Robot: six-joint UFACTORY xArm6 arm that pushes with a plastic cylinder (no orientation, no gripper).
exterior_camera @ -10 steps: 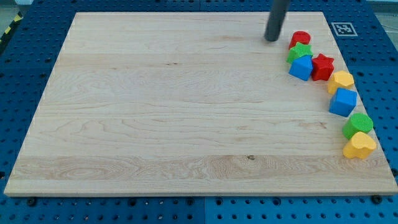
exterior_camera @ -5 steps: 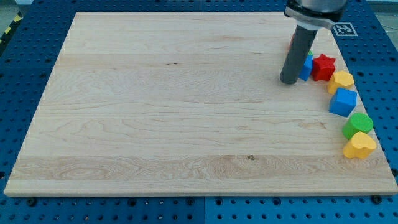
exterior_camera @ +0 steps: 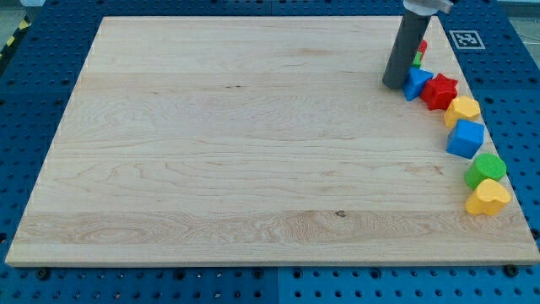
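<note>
My tip (exterior_camera: 393, 84) rests on the board near the view's top right, just left of a small blue block (exterior_camera: 416, 84) and touching or almost touching it. The rod covers most of a green block (exterior_camera: 417, 60) and a red block (exterior_camera: 423, 46) behind it. A red star (exterior_camera: 440, 91) sits right of the blue block. Further down the right edge lie a yellow block (exterior_camera: 462, 110), a blue cube (exterior_camera: 466, 139), a green block (exterior_camera: 486, 169) and a yellow heart-like block (exterior_camera: 488, 198).
The blocks form a curved line along the right edge of the wooden board (exterior_camera: 211, 143). A blue perforated table (exterior_camera: 25, 101) surrounds the board. A black-and-white marker tag (exterior_camera: 467, 39) lies at the top right corner.
The tip swept down from the top to beside the blue block, then came back up a little. The blue block and red star have shifted slightly.
</note>
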